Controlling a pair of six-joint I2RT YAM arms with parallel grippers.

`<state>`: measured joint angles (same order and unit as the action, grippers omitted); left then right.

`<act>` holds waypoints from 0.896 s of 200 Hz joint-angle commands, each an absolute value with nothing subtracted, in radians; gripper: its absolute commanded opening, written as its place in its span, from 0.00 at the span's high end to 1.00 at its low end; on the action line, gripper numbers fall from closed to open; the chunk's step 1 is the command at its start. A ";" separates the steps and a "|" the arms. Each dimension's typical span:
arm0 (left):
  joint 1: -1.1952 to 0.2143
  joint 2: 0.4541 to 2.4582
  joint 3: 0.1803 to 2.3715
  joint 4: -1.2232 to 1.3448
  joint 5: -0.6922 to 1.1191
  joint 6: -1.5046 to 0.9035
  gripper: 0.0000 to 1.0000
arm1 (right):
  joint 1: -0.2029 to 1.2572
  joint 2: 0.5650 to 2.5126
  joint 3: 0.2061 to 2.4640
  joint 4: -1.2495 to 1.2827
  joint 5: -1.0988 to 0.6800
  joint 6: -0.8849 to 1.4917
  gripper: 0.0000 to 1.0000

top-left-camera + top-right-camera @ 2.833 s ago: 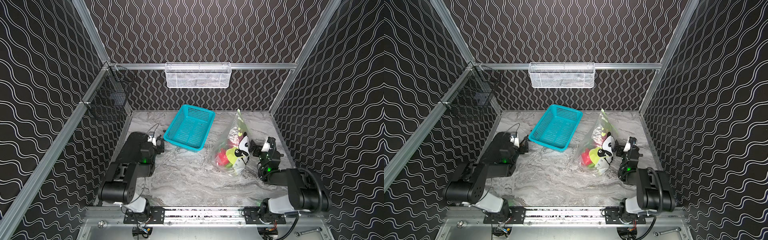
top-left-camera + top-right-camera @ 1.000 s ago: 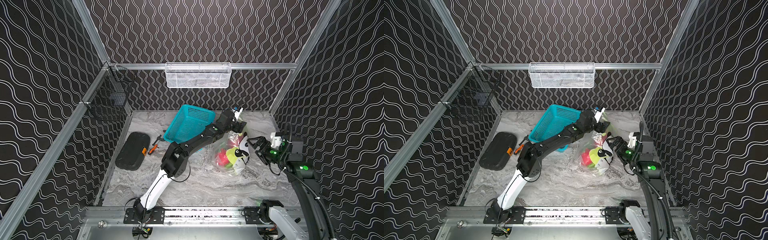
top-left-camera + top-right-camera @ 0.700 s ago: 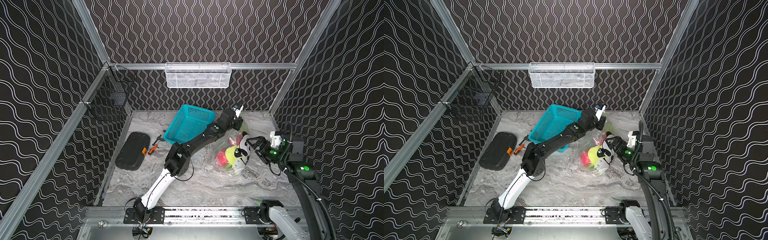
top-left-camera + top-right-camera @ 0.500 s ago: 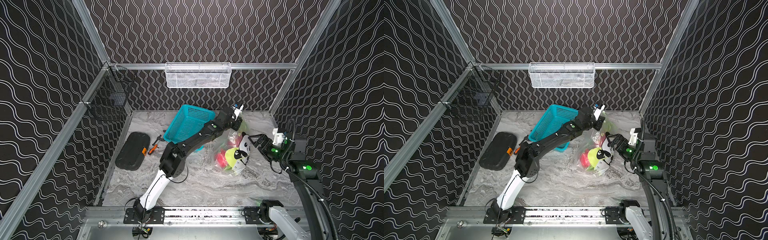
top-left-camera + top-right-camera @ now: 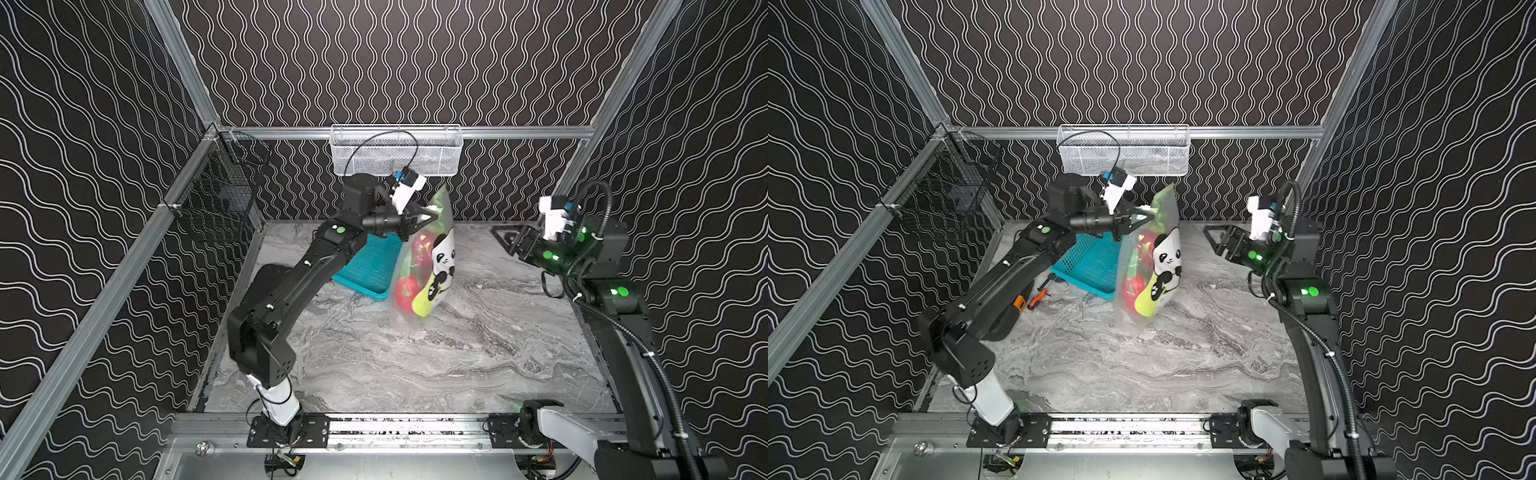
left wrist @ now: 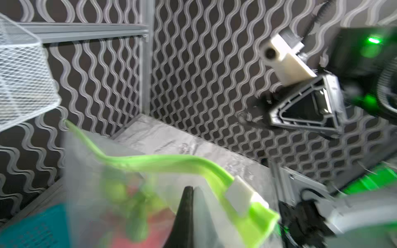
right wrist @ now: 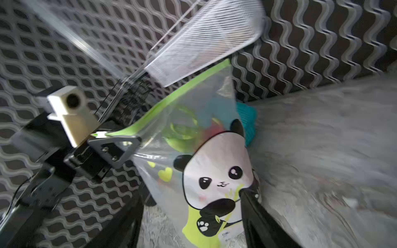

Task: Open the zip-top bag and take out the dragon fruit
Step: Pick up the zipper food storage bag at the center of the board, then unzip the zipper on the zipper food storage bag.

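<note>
The zip-top bag (image 5: 434, 266) (image 5: 1156, 266), clear with a panda print and a lime-green zip strip (image 6: 171, 163), hangs upright, its bottom touching the table. My left gripper (image 5: 428, 217) (image 5: 1148, 217) (image 6: 191, 190) is shut on the bag's plastic just below the strip, near the white slider (image 6: 238, 191). The dragon fruit (image 5: 405, 291) (image 5: 1133, 291) shows as a red-pink mass low inside the bag. My right gripper (image 5: 498, 235) (image 5: 1210, 235) (image 7: 189, 206) is open, level with the bag's top, well to the right of it and not touching it.
A teal mesh basket (image 5: 370, 266) lies just behind the bag, under the left arm. A white wire basket (image 5: 395, 149) hangs on the back wall, a black wire one (image 5: 216, 203) on the left wall. Orange-handled tools (image 5: 1038, 297) lie at the left.
My left gripper has shut on the bag's top and lifted it, so the bag now hangs upright. My right arm has moved toward the back wall and risen, clear of the bag.
</note>
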<state>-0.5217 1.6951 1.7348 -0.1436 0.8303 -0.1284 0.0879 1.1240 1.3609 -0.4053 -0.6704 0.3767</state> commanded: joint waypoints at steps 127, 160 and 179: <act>-0.516 1.383 1.435 -0.410 0.898 0.150 1.00 | 0.399 1.230 1.306 -0.271 -1.002 -0.197 0.50; -0.566 1.348 1.368 -0.470 0.883 0.239 1.00 | 0.477 1.251 1.301 -0.313 -0.948 -0.270 0.48; -0.601 1.357 1.368 -0.522 0.858 0.290 1.00 | 0.487 1.262 1.311 -0.305 -0.937 -0.299 0.48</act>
<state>-0.5713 1.3556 1.3708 -0.4759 0.8745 0.1913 0.4763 1.2507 1.2968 -0.3096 -0.9611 -0.2279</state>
